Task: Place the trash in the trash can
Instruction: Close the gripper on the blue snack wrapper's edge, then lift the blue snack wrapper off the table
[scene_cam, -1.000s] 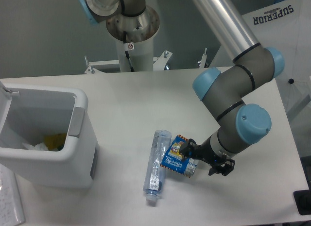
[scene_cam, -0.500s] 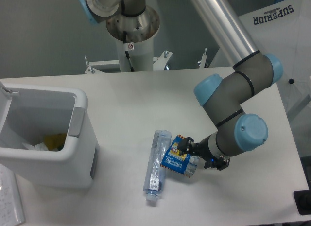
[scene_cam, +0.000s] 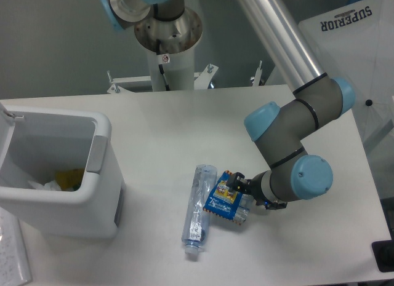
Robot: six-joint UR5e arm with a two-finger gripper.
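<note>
The clear crushed bottle (scene_cam: 197, 212) lies on the white table, pointing toward the front edge. Against its right side rests the blue snack packet (scene_cam: 219, 202) with orange edges, and a bit of silver foil (scene_cam: 242, 213) pokes out under the packet's right corner. My gripper (scene_cam: 237, 186) comes in low from the right, with a dark fingertip (scene_cam: 232, 181) at the packet's upper right edge. The wrist hides how the jaws stand. The white trash can (scene_cam: 92, 194) stands at the left with yellow and white scraps inside.
The arm's base column (scene_cam: 167, 46) rises at the table's back. A white "SUPERIOR" carton (scene_cam: 351, 27) stands beyond the right edge. A black object (scene_cam: 383, 255) sits at the front right corner, and a white sheet (scene_cam: 12, 252) lies at the front left.
The wrist has swung and come down by the packet, so the fingers now sit lower at its right edge. Bottle, packet and foil have stayed in place.
</note>
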